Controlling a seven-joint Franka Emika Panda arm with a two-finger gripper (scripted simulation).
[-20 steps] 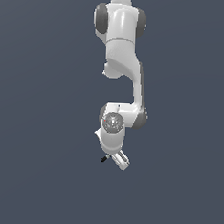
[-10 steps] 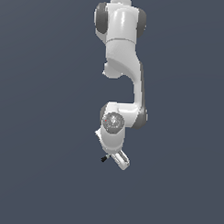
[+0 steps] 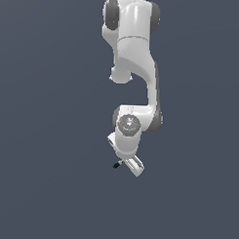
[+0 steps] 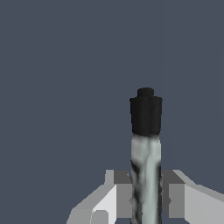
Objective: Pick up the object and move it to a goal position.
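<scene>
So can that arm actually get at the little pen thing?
Probably yes: the pen-like stick already sits between the fingers of the tool, which look closed against it, with nothing in the way.

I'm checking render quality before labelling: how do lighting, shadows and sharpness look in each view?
Exterior view: flat, even light on the arm, no cast shadow on the plain backdrop, the stick only a speck. Wrist view: stick large but blocky and pixelated between the gripper fingers; no glare.

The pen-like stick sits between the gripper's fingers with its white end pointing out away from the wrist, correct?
Not quite: the end of the pen-like stick pointing away is black, not white, as the wrist view shows. It does sit between the fingers of the gripper.
</scene>
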